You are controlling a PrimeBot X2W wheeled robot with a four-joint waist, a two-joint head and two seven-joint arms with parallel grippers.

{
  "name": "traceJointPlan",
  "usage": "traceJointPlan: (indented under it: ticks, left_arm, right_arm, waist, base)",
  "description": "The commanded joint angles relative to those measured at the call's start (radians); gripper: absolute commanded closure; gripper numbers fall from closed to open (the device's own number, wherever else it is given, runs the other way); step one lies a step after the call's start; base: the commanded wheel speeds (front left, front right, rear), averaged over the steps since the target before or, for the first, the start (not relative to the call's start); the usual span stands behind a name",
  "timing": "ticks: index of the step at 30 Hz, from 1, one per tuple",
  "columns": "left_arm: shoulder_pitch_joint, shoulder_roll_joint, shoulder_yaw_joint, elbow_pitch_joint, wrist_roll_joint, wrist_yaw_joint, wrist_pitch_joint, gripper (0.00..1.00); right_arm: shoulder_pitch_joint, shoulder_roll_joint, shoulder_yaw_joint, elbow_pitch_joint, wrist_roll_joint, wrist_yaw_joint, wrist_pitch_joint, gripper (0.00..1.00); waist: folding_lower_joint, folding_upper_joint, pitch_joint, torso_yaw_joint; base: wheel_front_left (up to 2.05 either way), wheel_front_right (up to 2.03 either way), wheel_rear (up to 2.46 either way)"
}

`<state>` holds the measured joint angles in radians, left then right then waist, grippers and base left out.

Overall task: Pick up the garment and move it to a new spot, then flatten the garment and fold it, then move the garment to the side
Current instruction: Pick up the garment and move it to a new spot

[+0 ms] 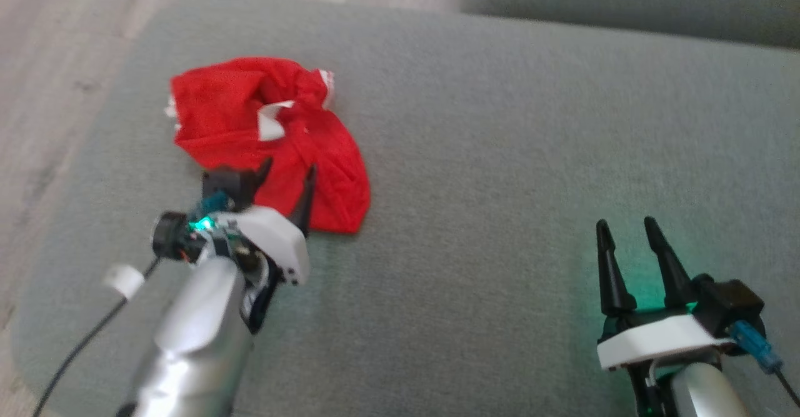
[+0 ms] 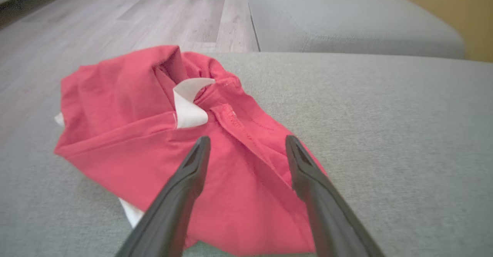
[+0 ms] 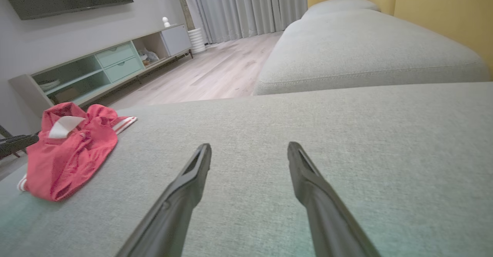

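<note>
- The garment point(image 1: 269, 142), red with white trim, lies crumpled in a heap on the grey cushion point(image 1: 500, 154), towards the cushion's left side and near its far-left corner.
- A white tag point(image 2: 188, 106) sticks up from the folds near the middle of the heap; a stitched seam runs down from it towards the camera in the left wrist view.
- A white-striped edge point(image 3: 125, 123) pokes out from the heap's far side in the right wrist view.
- The left gripper point(image 1: 290, 165) hangs at the near edge of the garment, fingers spread apart and pointing into the heap. In the left wrist view both fingers frame red cloth; nothing is pinched between them, and whether the tips touch the fabric cannot be told.
- The right gripper point(image 1: 625, 222) sits at the lower right over bare cushion, well apart from the garment, fingers spread and holding nothing.
- A green glow shows at both wrists.
- A wooden floor point(image 1: 50, 60) runs along the cushion's left side and beyond it.
- A second cushion point(image 3: 366, 45) lies beyond the first, beside a yellow wall point(image 3: 443, 10).
- A low cabinet point(image 3: 96, 68) and curtains point(image 3: 246, 6) stand across the room.
</note>
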<state>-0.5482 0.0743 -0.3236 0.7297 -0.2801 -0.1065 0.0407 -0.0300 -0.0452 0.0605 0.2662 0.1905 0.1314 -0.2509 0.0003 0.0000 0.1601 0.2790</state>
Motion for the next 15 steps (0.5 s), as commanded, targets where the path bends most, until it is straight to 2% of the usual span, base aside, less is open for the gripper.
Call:
traceJointPlan:
  ticks: [1,9,15]
  left_arm:
    - [-0.051,0.036,0.032,-0.004,-0.002,-0.002,0.005,0.00]
    - [-0.197,0.065,0.059,0.184,-0.010,0.029,0.011,0.00]
    - [-0.252,0.064,0.063,0.271,-0.023,0.023,-0.009,0.00]
  right_arm:
    - [-0.037,-0.005,0.023,-0.036,-0.008,-0.001,-0.011,0.00]
    - [-0.075,-0.005,0.013,-0.042,-0.011,-0.001,-0.011,0.00]
    - [-0.085,-0.005,0.012,-0.041,-0.014,-0.001,-0.011,0.00]
  waist:
    - [-0.0003,0.0000,0.051,-0.044]
    - [-0.0003,0.0000,0.106,-0.099]
    - [-0.0003,0.0000,0.123,-0.115]
  base:
    - [0.00,0.00,0.00]
    - [0.00,0.00,0.00]
    - [0.00,0.00,0.00]
